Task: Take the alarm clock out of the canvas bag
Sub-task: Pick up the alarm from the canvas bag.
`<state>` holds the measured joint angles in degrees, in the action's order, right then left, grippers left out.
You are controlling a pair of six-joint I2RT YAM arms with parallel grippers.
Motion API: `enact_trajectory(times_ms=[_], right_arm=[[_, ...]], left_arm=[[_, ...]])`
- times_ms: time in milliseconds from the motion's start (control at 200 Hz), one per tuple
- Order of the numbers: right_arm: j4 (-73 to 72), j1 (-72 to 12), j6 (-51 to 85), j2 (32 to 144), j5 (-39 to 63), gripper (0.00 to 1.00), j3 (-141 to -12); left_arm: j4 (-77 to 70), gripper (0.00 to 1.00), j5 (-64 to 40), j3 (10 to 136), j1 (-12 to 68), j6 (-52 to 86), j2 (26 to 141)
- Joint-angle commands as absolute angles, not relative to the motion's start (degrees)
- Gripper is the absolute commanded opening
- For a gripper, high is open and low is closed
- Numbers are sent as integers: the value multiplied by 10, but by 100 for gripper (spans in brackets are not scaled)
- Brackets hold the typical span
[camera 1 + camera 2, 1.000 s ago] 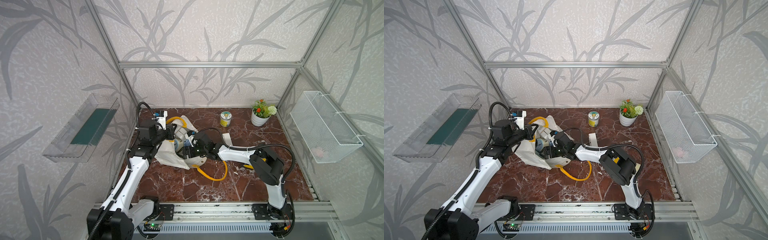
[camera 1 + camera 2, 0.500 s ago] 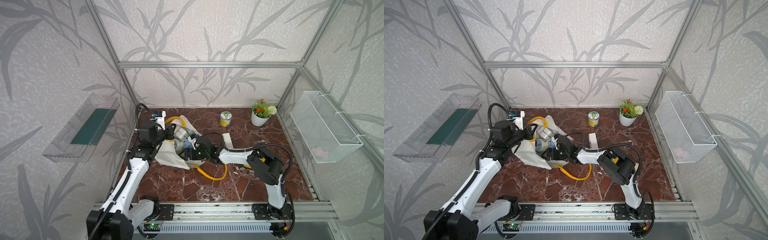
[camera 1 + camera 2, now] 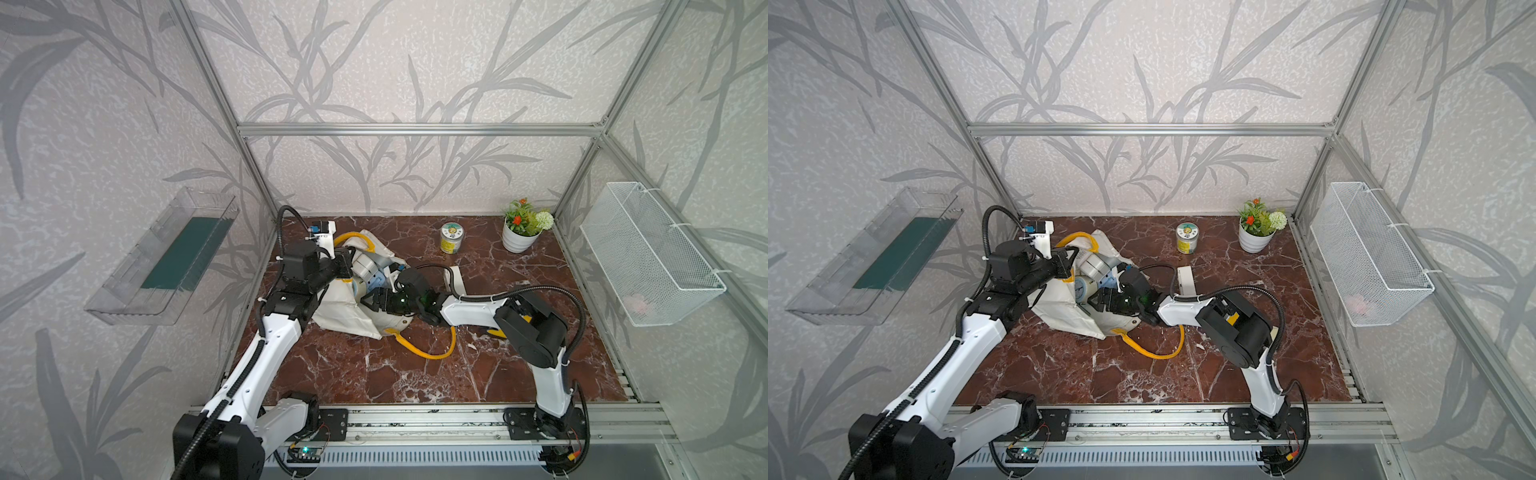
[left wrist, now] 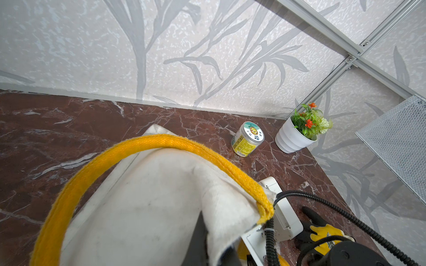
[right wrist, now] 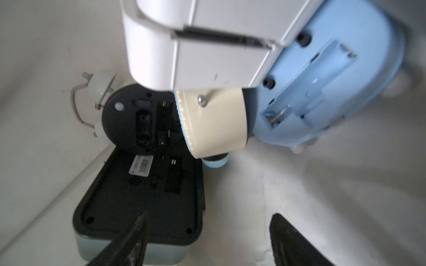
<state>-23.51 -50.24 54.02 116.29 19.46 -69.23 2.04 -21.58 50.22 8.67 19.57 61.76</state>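
Canvas bag (image 3: 340, 312), soft and crumpled: left hand (image 3: 345, 269) pinches its rim, right hand (image 5: 209, 216) spread inside.

Top views look down; wrist views hug canvas bag (image 3: 338, 309).

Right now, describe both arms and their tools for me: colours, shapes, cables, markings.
The left arm and right arm have white shell links between bulky black joints, each with a looping black ribbed hose. The left tool and right tool are black, fingers tapering. The right arm's elbow bears a yellow mark; a green light glows at its wrist.
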Motion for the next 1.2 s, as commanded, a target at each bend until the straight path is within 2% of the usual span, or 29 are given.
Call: enact_trajectory(times_ms=[0,515,785,980,1195], right_arm=[[-200,-500,481,1143,167,84,-724],[-266,-475,524,1175,167,84,-735],[-271,-472,544,1216,148,81,-743],[-269,-473,555,1236,168,80,-760],[-328,-475,610,1275,184,85,-780]], left_arm=[[-71,0,-255,545,96,202,609],[-111,0,-339,545,98,225,632],[-203,0,-378,527,99,288,639],[-222,0,-363,521,119,299,641],[-251,0,-352,511,138,312,651]])
